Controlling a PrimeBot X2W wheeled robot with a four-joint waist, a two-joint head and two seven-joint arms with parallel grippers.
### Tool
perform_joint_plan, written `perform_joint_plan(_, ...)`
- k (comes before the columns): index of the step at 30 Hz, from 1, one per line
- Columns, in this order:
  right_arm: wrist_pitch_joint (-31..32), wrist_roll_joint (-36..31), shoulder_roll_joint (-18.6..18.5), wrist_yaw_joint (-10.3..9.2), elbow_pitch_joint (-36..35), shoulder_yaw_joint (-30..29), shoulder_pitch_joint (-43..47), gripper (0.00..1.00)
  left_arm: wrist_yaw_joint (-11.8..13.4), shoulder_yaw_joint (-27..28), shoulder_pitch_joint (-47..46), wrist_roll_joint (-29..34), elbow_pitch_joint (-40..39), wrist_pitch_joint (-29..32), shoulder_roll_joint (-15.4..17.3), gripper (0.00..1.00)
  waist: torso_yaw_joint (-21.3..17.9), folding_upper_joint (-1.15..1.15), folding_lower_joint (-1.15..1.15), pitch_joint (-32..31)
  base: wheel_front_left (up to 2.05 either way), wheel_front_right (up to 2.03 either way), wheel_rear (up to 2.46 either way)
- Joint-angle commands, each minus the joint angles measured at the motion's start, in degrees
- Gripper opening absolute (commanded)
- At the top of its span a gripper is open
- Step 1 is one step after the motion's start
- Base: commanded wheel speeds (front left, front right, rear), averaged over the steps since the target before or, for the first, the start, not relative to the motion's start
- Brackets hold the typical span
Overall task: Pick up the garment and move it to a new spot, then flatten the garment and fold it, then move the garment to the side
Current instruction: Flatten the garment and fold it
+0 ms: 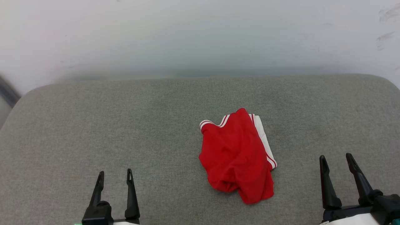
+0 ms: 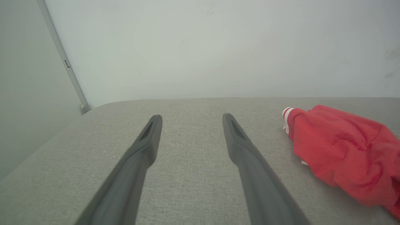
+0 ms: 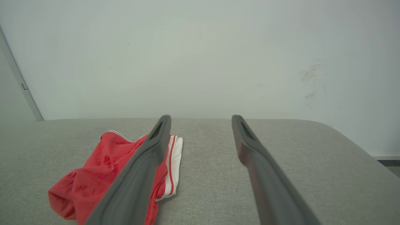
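Note:
The garment lies in a folded, slightly rumpled red bundle on the grey cushioned surface, a little right of centre. White sleeve cloth with red stripes shows along its right edge. It appears at the right of the left wrist view as the garment and at the lower left of the right wrist view as the garment. My left gripper rests open near the front left, well apart from it. My right gripper stands open at the front right, also clear of the cloth.
A pale wall rises just behind the surface's far edge. The cushion's corners round off at far left and far right. A thin metal strip runs down the wall at the left.

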Motion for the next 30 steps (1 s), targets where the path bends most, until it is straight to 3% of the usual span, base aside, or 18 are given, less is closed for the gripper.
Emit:
perform_joint_plan(1, -0.1, 0.5, 0.1, -0.04, 0.1, 0.2, 0.8, 1.0, -0.4, 0.6, 0.8, 0.6, 0.1, -0.1, -0.7, 1.0, 0.0, 0.0, 0.01, -0.2, 0.0, 0.0, 0.0)
perform_joint_plan(8, -0.1, 0.7, 0.1, -0.04, 0.2, 0.5, -0.1, 1.0, -2.9, 2.9, 1.6, 2.4, 0.6, -0.1, -2.5, 1.0, -0.1, 0.0, 0.01, -0.5, 0.0, 0.0, 0.0)
perform_joint_plan(18, -0.1, -5.0, 0.1, -0.04, -4.0, 0.0, -20.3, 1.0, -5.9, 5.5, -0.8, 3.7, 0.6, -0.1, -4.2, 1.0, -0.3, 0.0, 0.01, 2.2, 0.0, 0.0, 0.0)
perform_joint_plan(23, -0.1, -6.1, -3.5, -0.04, -0.4, 3.1, -30.3, 1.0, -6.6, 6.4, -1.6, 4.5, 0.5, -0.2, -4.6, 1.0, -0.1, 0.0, 0.01, 3.7, 0.0, 0.0, 0.0)
perform_joint_plan(26, 0.3, -6.1, -8.6, -0.04, 7.4, 8.7, -37.1, 1.0, -7.0, 7.0, -2.2, 4.8, 0.2, -0.2, -5.0, 1.0, -0.3, 0.0, 0.01, 4.8, 0.0, 0.0, 0.0)
perform_joint_plan(30, 10.1, -0.6, -14.4, -0.04, 17.1, 18.6, -47.1, 1.0, -7.3, 7.5, -3.0, 5.4, -0.3, -0.2, -5.5, 1.0, -0.3, 0.0, 0.01, 6.6, 0.0, 0.0, 0.0)
